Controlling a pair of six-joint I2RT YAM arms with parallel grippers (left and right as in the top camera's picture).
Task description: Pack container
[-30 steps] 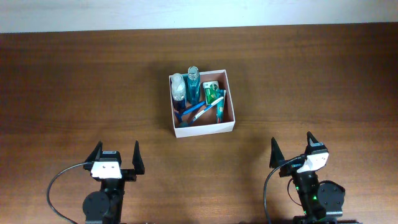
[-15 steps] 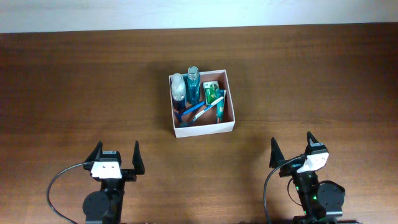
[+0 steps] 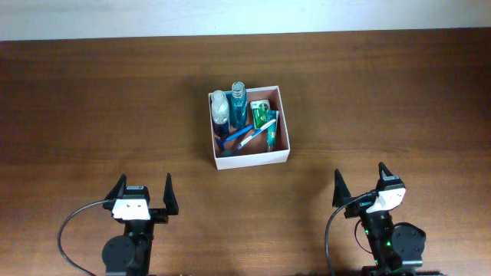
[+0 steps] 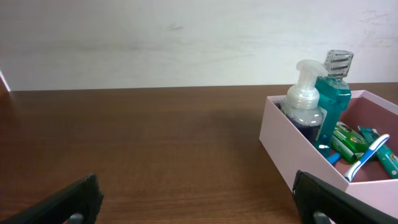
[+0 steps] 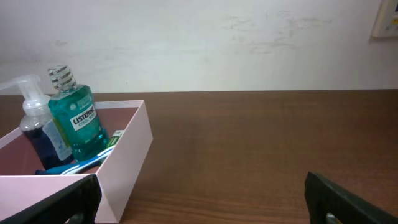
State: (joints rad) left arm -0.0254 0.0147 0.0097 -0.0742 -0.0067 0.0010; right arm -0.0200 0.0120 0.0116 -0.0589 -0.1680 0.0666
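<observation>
My left claw (image 3: 144,189) and right claw (image 3: 360,182) gape empty; the container (image 3: 253,159) sits well apart ahead, between them, holding toiletries (image 3: 238,115). Packing seems complete; I judge nothing remains to grasp.

Container (image 3: 250,158) holds bottles (image 3: 237,105) and tubes (image 3: 261,116); left hand (image 3: 143,192) and right hand (image 3: 360,184) spread wide, well apart from it.

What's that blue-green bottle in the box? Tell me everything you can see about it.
It is a small see-through plastic bottle full of teal liquid, with a ribbed clear cap and a label reading Listerine. It stands upright inside the container, against its far wall, with the neck and cap rising above the rim. A pump bottle stands close beside it, and a blue toothbrush lies at its foot.
</observation>
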